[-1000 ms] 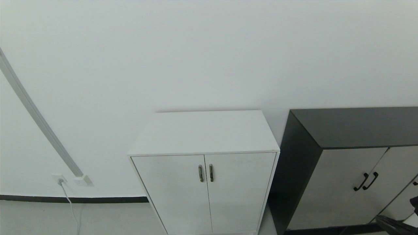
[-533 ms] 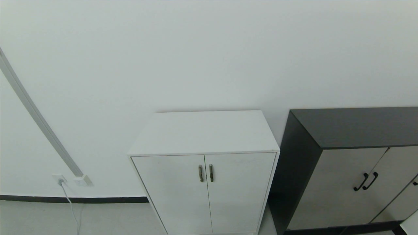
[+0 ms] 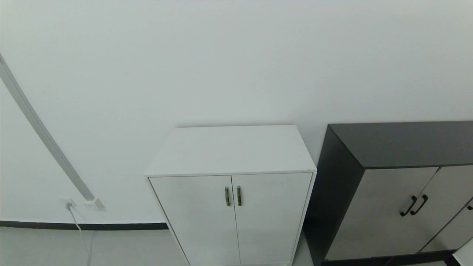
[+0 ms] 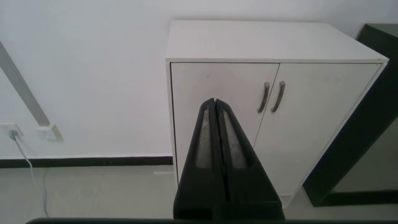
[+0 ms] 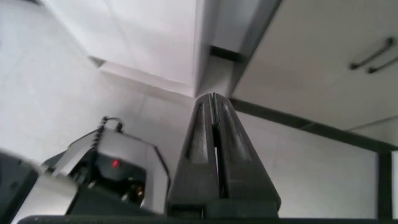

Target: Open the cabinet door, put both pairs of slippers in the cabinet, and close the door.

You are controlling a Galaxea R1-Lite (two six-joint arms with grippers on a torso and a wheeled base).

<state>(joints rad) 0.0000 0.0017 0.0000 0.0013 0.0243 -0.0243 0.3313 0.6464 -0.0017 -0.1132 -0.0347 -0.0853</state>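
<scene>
The cabinet (image 3: 231, 149) stands against the wall (image 3: 236, 62), white, with both doors (image 3: 196, 214) shut and their handles (image 3: 227, 196) side by side at the middle seam. The head view's lower edge cuts off its foot. In the left wrist view the left gripper (image 4: 214, 102) hides the lower part of the left door; its fingers are pressed together on nothing, and it hangs in front of the cabinet, apart from it. The right gripper (image 5: 213, 98) is likewise closed and empty, and points at the floor (image 5: 74, 99) where the cabinet's corner meets the dark cabinet (image 3: 399, 144). That dark cabinet stands just beside the white one on the right, its far side cut off by the frame. On the left, well apart, a socket (image 3: 67, 203) with a cable (image 3: 79, 231) sits low on the wall under a slanting conduit (image 3: 40, 129)
</scene>
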